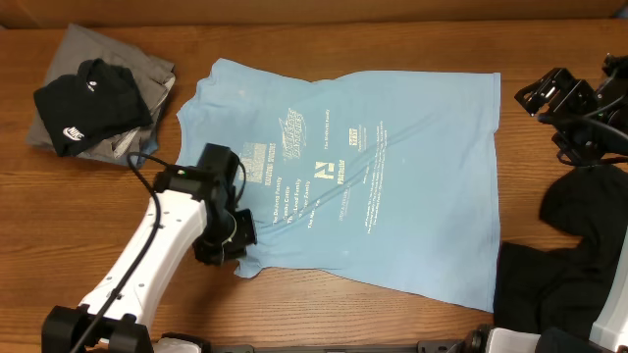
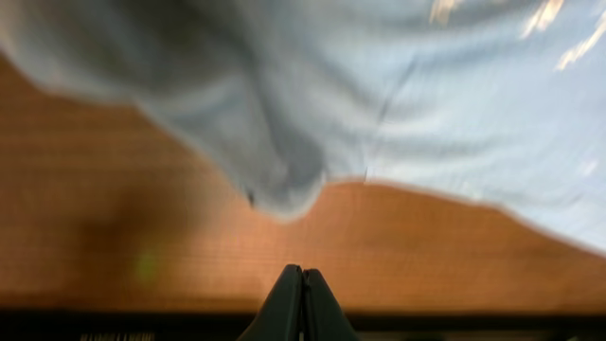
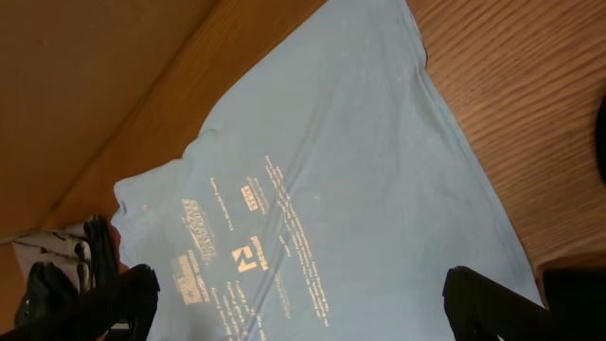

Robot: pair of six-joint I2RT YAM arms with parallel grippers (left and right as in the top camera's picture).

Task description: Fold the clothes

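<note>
Noting the worktop [image 1: 392, 39] as bare wood, carrying three groups of clothes.

Recording the light blue T-shirt [image 1: 392, 176] as lying in the middle, spread open and nearly flat, print side up. Finding no fold in it yet. Judging this main item as being at the very start.

Logging a heap of black clothes [image 1: 579, 211] at the right edge, crumpled and unfolded, apart from either hand. Counting these as left to do.

Logging at the far left corner a grey garment [image 1: 59, 49] with a black T-shirt [image 1: 88, 103] on top, both loosely doubled over. Not being able to tell whether finished or merely set aside.

Placing the left hand [image 1: 238, 243] at the near left corner of the blue shirt, low over the cloth. Reading it in the left wrist view as closed tight, fingertips [image 2: 289, 294] pressed together. Seeing the bunched shirt corner just ahead and no cloth between the tips. Treating the grasp as unconfirmed, possibly missed.

Placing the right hand [image 3: 298, 284] at the far right, just beyond the shirt's far right corner, spread wide and holding nothing.

Estimating the remainder as nearly everything: securing a corner, making every fold of the blue shirt, then working through the black heap.
</note>
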